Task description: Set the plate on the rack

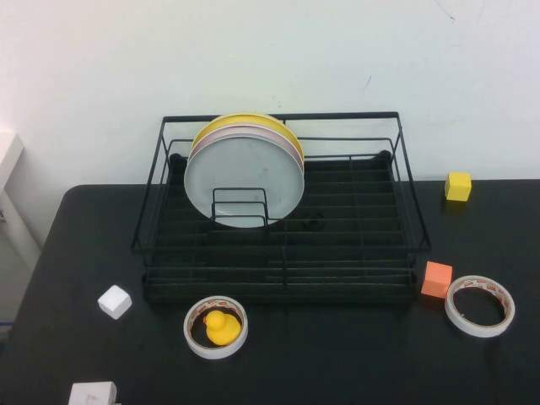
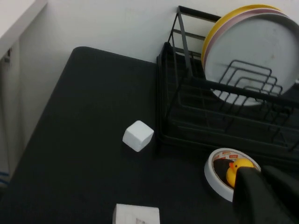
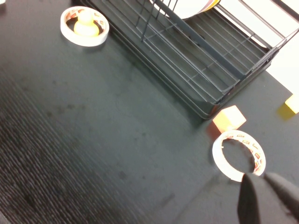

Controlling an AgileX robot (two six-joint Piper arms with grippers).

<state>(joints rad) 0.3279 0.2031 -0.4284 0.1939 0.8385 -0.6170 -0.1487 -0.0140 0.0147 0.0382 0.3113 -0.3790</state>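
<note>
Plate [image 1: 245, 175] upright in rack [image 1: 283, 253], duck [image 1: 222, 327] inside tape ring [image 1: 216, 327] just before it, left gripper [image 2: 261, 198] and right gripper [image 3: 266, 198] jaws clenched above bench [image 1: 337, 363]

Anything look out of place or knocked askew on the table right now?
Only one oddity: a yellow rubber duck sits inside a roll of tape in front of the rack. The plate stands upright in the rack; nothing is spilled or damaged.

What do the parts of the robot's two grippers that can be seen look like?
Only the wrist views show them. The left gripper has matte black, smooth, tapered fingers, beside the rubber duck. The right gripper looks dark grey-black, wedge-shaped, near the tape roll. No cables or markings visible.
</note>
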